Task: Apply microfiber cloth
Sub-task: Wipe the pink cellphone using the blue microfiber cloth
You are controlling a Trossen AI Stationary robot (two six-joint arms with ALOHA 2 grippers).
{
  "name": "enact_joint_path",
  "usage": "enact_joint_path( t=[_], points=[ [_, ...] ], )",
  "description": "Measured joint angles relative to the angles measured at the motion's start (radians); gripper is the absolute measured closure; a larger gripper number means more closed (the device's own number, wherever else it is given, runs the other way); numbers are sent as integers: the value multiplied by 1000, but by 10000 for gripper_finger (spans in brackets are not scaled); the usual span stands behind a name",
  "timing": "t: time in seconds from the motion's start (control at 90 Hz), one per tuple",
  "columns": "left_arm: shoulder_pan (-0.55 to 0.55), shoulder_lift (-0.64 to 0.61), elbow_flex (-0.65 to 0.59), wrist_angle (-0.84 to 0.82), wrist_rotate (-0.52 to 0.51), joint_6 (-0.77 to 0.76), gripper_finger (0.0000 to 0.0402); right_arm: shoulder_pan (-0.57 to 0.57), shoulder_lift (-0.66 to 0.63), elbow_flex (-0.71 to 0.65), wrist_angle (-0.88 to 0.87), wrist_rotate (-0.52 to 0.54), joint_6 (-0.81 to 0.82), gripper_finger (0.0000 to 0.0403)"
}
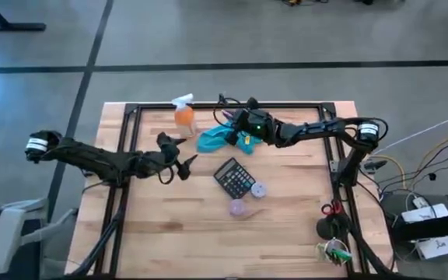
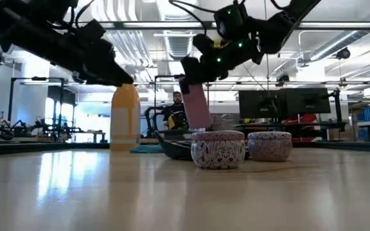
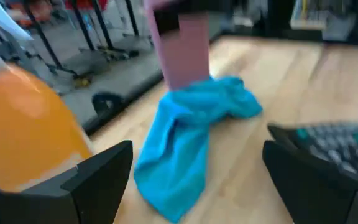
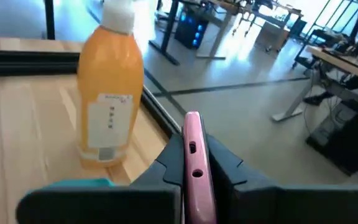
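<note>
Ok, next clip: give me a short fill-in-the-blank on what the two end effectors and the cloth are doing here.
1. The right end effector is shut on a flat ____ phone-like slab.
2. The crumpled teal-blue microfiber cloth lies on the wooden ____.
3. The left end effector is ____, with the cloth ahead of it.
4. The plastic spray bottle holds ____ liquid.

Missing words: pink; table; open; orange

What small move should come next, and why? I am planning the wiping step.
Probably the left gripper should ease forward and close on the microfiber cloth. Its fingers are open with the cloth lying crumpled on the table just ahead, while the right gripper is shut on a pink phone, held edge-up above the cloth, so the phone seems ready for wiping.
</note>
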Motion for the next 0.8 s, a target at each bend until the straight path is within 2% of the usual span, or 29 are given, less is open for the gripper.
enact_joint_path(
  t=[0.322, 0.644, 0.8],
  points=[
    [1, 25, -3, -3, -1, 5, 54, -29, 139, 28, 40, 1, 28, 393],
    [6, 24, -3, 12, -1, 17, 54, -151, 218, 147, 46, 2, -126, 393],
    [9, 24, -3, 13, -2, 24, 54, -219, 243, 174, 46, -5, -117, 393]
  ],
)
